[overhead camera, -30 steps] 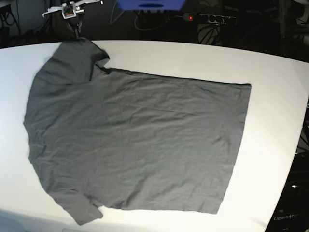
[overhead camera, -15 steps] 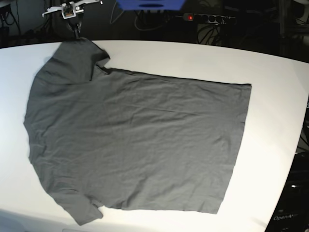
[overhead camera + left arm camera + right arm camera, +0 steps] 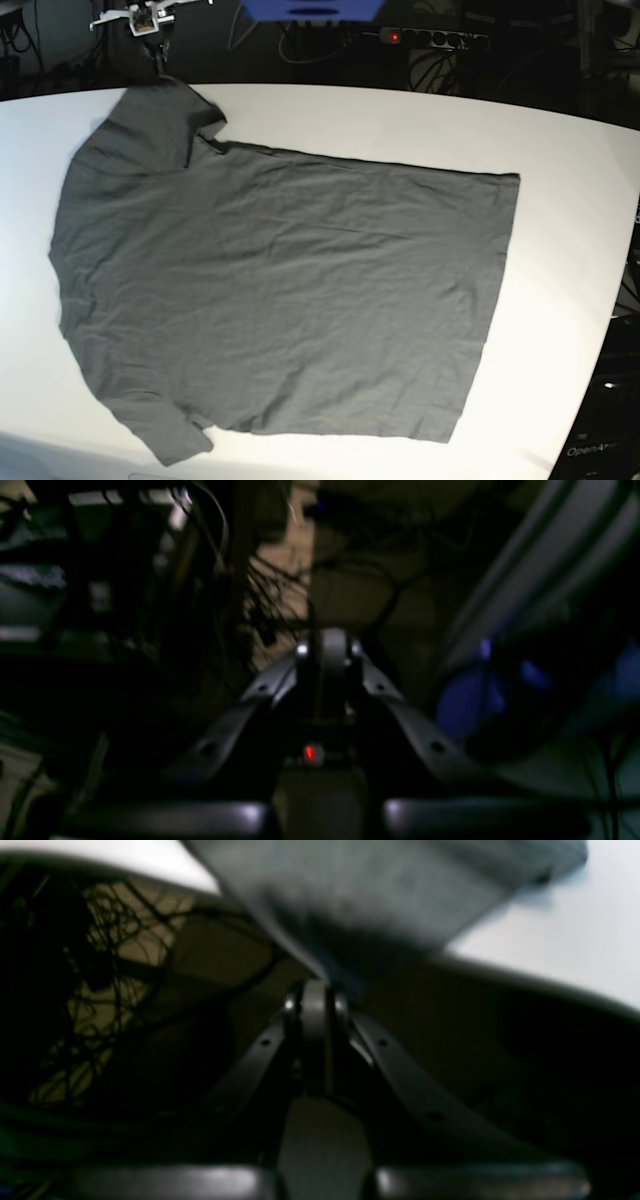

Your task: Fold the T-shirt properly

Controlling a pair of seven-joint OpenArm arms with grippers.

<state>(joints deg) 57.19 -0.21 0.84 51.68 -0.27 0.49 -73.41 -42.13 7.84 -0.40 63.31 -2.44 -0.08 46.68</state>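
The T-shirt is spread flat across the white surface, probably so there's a clean start for folding. Dark charcoal, softly wrinkled, no print, one sleeve poking over the far edge. That's where the right gripper is: jaws shut, tips right at the hanging sleeve cloth, looks pinched but too blurry to be sure. The left gripper has jaws closed on nothing, off the surface among dark cables.
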